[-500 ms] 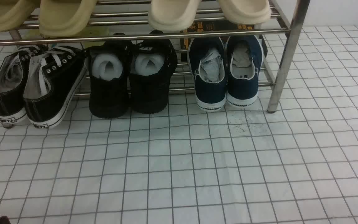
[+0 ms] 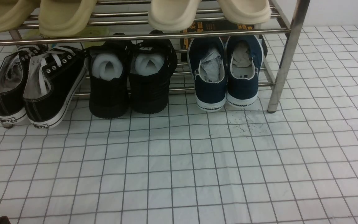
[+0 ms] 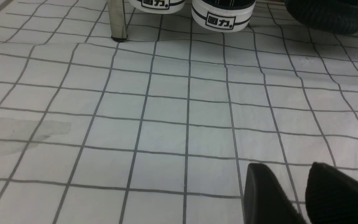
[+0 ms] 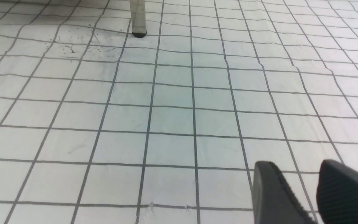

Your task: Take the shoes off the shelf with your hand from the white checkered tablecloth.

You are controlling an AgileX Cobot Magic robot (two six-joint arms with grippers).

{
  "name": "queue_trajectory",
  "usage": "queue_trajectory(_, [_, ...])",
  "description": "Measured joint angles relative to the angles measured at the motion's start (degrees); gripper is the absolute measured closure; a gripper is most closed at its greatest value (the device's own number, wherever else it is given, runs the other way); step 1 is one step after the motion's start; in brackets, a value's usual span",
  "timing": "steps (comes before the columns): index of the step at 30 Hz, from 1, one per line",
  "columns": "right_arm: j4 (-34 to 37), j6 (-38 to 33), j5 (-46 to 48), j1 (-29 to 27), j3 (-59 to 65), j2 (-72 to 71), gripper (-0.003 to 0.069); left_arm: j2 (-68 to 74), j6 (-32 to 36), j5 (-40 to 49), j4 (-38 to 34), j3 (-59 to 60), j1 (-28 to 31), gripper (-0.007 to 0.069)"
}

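The navy slip-on shoes (image 2: 211, 88) stand side by side on the lower tier of the metal shelf (image 2: 286, 59), at its right end, heels toward me, paper stuffing inside. The white checkered tablecloth (image 2: 179, 168) lies under and in front of the shelf. Only the tip of my left gripper shows in the front view, at the bottom left corner. In the left wrist view my left gripper (image 3: 287, 169) hangs over bare cloth, its jaws slightly apart and empty. In the right wrist view my right gripper (image 4: 295, 166) is the same, over bare cloth in front of the shelf's right leg (image 4: 138, 18). The navy shoes are hidden in both wrist views.
Black lace-up sneakers (image 2: 39, 84) and all-black shoes (image 2: 129, 77) share the lower tier left of the navy pair. Beige slippers (image 2: 172, 14) sit on the tier above. The sneakers' white heels (image 3: 222, 18) and the left leg (image 3: 117, 21) show in the left wrist view.
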Motion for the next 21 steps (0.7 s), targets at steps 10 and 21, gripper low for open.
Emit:
queue_trajectory(10, [0.0,0.0,0.0,0.0,0.0,0.0,0.042,0.0,0.0,0.0,0.0,0.0,0.0,0.0385])
queue_trajectory(21, [3.9,3.4,-0.5,0.0,0.0,0.0,0.042,0.0,0.0,0.0,0.0,0.0,0.0,0.0385])
